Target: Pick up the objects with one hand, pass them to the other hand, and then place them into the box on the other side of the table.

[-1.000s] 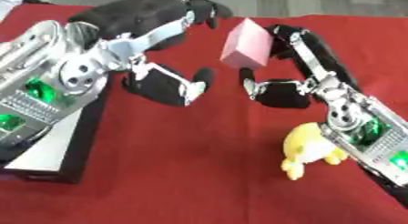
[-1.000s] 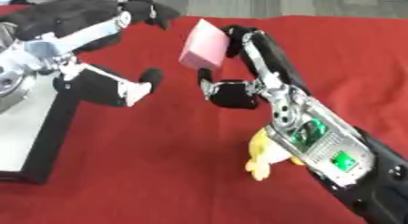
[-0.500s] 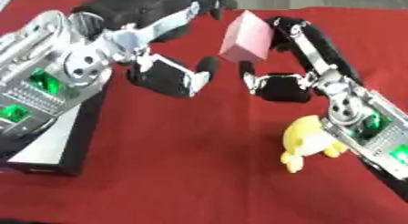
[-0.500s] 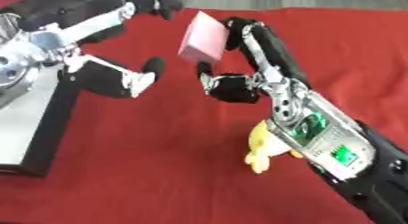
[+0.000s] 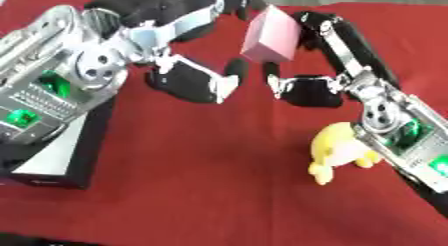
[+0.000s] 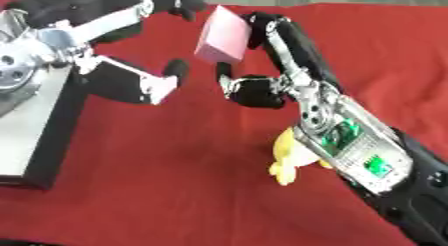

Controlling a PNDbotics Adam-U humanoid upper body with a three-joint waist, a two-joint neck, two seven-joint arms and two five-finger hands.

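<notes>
While the right hand (image 6: pixel 267 65) pinches the pink block (image 6: pixel 221 35) between its curled fingers above and thumb below, the block sits tilted and raised over the red tablecloth (image 5: pixel 201 180), near mid-table. Just beside it, the left hand (image 5: pixel 188 50) stands spread — upper fingers close to the block's top corner, thumb below — holding nothing; contact cannot be confirmed. A yellow toy (image 5: pixel 337 150) lies under the right forearm. At the left edge sits the box (image 5: pixel 57 160) — dark-walled, pale inside.
</notes>
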